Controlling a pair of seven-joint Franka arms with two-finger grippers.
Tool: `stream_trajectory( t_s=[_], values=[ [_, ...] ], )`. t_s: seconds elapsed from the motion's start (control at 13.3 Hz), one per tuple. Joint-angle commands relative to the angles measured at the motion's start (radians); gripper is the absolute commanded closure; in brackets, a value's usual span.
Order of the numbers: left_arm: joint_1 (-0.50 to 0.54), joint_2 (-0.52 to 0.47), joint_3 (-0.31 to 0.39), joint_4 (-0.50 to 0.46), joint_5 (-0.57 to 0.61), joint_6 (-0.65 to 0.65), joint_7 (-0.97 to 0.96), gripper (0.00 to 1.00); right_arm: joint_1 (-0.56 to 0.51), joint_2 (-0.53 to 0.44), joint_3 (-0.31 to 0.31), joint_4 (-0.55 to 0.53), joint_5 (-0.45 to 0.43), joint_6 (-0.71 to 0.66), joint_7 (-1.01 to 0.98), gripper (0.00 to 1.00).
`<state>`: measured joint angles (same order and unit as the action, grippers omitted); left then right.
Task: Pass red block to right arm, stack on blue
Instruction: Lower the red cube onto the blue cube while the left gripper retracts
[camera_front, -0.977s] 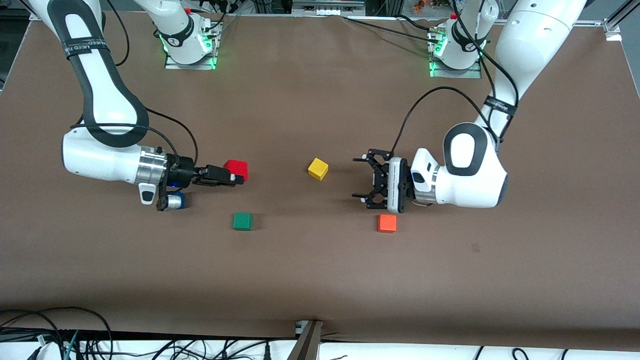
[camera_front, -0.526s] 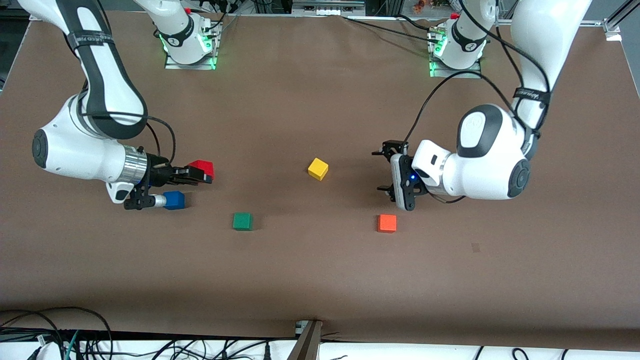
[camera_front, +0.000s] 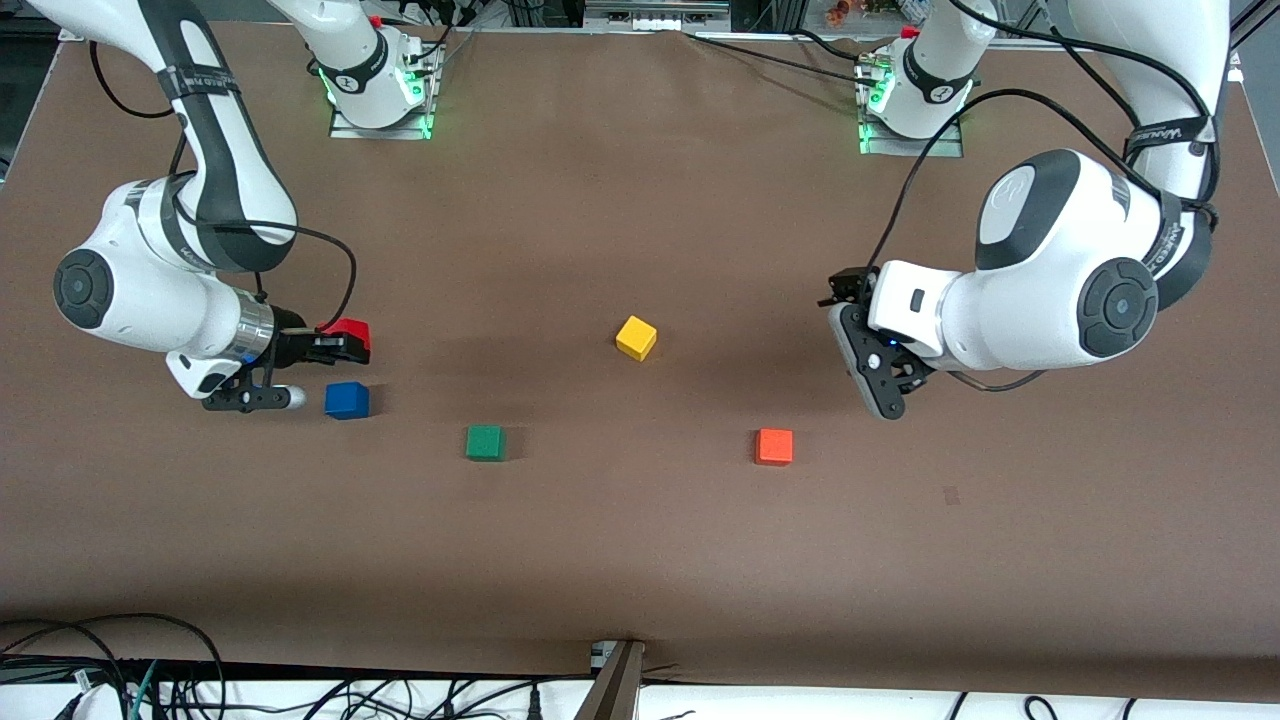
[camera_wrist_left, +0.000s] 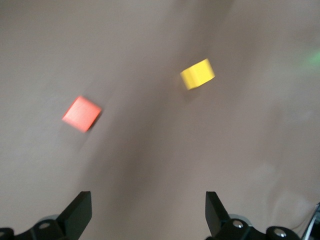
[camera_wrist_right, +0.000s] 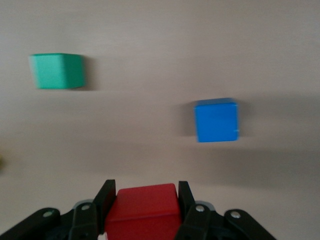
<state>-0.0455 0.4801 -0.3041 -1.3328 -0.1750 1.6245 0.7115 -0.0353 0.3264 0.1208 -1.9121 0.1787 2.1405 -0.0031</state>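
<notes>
1. I see a brown tabletop with both arm bases along its edge farthest from the front camera and loose cables along the nearest edge.
2. My right tool is up in the air at the right arm's end of the tabletop, its slim black fingers closed on the red block. In the right wrist view the red block sits squarely between the 2 fingers.
3. The blue cube rests on the tabletop just beside the held red block, slightly nearer the front camera and not touching it. The right wrist view shows the blue cube bare on top.
4. The green cube lies near the blue cube, toward the middle of the tabletop and a little nearer the front camera.
5. My left tool hangs over the left arm's end of the tabletop with its jaws spread wide and nothing in them; the left wrist view shows both fingertips well apart over bare surface.
6. The yellow cube sits mid-tabletop, and the orange cube lies nearer the front camera, close below the left tool.
</notes>
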Motion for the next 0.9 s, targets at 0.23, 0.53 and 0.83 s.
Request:
stream_trajectory(
  t_s=[0.23,0.53,0.83],
  values=[
    [-0.172,-0.201,0.222,-0.058,0.143,-0.032,-0.138,0.0,0.005,-0.017,-0.03,-0.163,-0.042,0.255,0.009,1.0],
    [-0.185,-0.342,0.353,-0.182,0.144,-0.022,-0.289,0.0,0.006,0.009,-0.038,-0.162,-0.125,0.314,0.009,1.0],
    [-0.1,-0.457,0.373,-0.308,0.192,0.067,-0.447,0.0,0.006,0.06,-0.039,-0.151,-0.188,0.404,0.008,1.0]
  ],
)
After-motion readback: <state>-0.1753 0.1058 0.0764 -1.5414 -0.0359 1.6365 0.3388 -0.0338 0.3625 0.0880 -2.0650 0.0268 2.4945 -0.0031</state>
